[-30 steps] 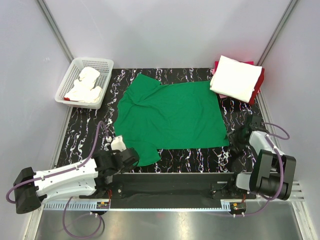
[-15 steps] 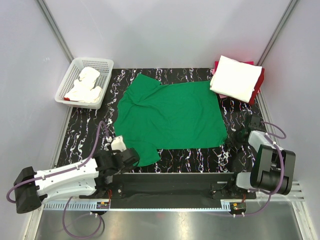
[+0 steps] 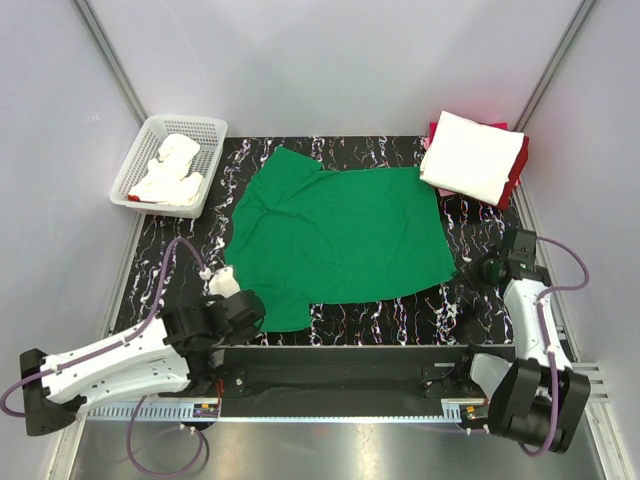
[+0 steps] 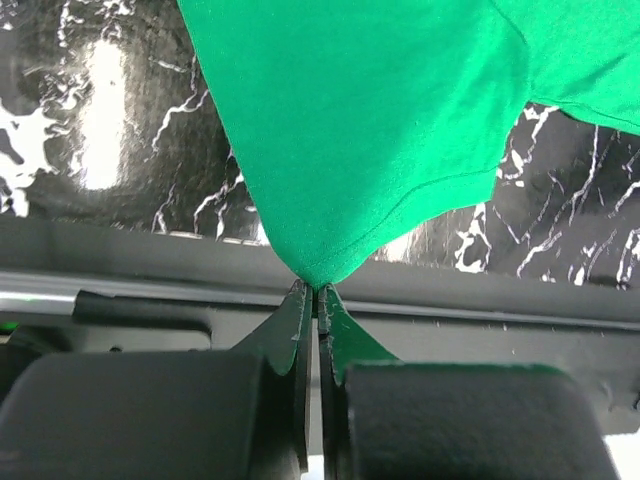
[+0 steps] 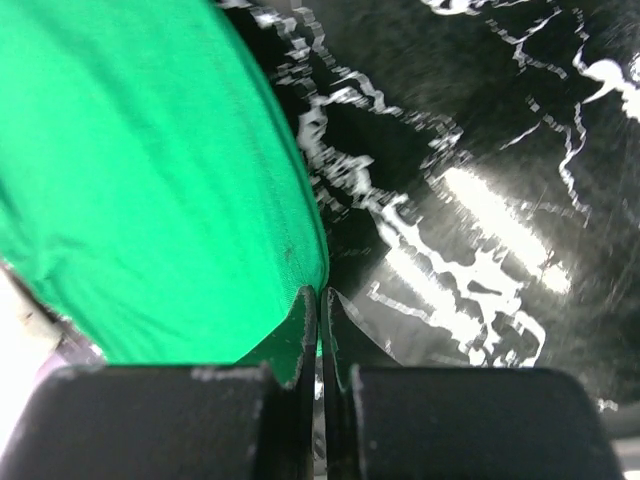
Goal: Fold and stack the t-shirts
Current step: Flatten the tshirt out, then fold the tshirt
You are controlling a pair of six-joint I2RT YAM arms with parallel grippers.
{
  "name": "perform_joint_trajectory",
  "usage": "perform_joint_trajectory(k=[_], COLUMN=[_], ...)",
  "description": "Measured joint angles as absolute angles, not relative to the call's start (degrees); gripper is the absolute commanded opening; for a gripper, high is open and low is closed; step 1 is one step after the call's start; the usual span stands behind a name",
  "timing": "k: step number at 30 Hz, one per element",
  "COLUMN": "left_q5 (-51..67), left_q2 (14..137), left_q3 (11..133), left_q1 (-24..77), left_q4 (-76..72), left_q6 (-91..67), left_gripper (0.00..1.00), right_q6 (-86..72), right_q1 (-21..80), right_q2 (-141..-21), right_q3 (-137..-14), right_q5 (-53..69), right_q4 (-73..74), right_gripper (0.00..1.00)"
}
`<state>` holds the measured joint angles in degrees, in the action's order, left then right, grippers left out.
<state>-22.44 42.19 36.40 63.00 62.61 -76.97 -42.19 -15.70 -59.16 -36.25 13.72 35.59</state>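
The green t-shirt [image 3: 340,235] lies spread on the black marbled table [image 3: 400,322], collar to the left. My left gripper [image 3: 243,303] is shut on the tip of its near-left sleeve, and in the left wrist view the green fabric [image 4: 370,120] tapers into the closed gripper [image 4: 318,290]. At the shirt's near-right hem corner my right gripper [image 3: 472,270] is shut. In the right wrist view the gripper [image 5: 322,292] pinches the green edge [image 5: 150,180]. A folded white t-shirt [image 3: 472,157] rests on a folded red one [image 3: 518,175] at the back right.
A white mesh basket [image 3: 150,135] at the back left holds crumpled white cloth [image 3: 170,175]. A black rail [image 3: 340,368] runs along the table's near edge between the arm bases. Grey walls close in both sides.
The right gripper has closed on the shirt's hem corner and lifted it a little. The left arm shifted slightly, still holding the sleeve.
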Motion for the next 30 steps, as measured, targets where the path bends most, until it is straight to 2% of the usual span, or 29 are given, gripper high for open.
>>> perform_joint_trajectory(k=[17,18,20,26,30], left_q5=[-18.74,-18.70,-18.83,-16.91,-13.39], left_q2=[39.77,40.66,43.03,53.45,60.36], left_q3=[53.06,54.06,56.10,62.87,65.28], left_q1=[64.03,64.03,64.03,57.74,45.34], left_q4=[75.68,76.27,76.95,73.80,69.78], left_q6=[-74.35,-73.65,-71.85,-59.51,-48.53], left_gripper=[0.00,0.07,0.11,0.08,0.06], right_q6=[-41.85,-41.80,-41.71,-41.63,-41.63], right_q1=[-15.70,-15.70,-15.70,-15.70,-15.70], right_q2=[-39.72,-39.55,-40.32,-47.57,-53.49], right_q3=[-40.71,-40.86,-40.91,-40.91,-40.93], right_q5=[14.72,14.74,14.81,16.53,17.28], right_q4=[56.62,56.80,56.84,53.69,50.04], right_gripper=[0.00,0.00,0.00,0.00,0.00])
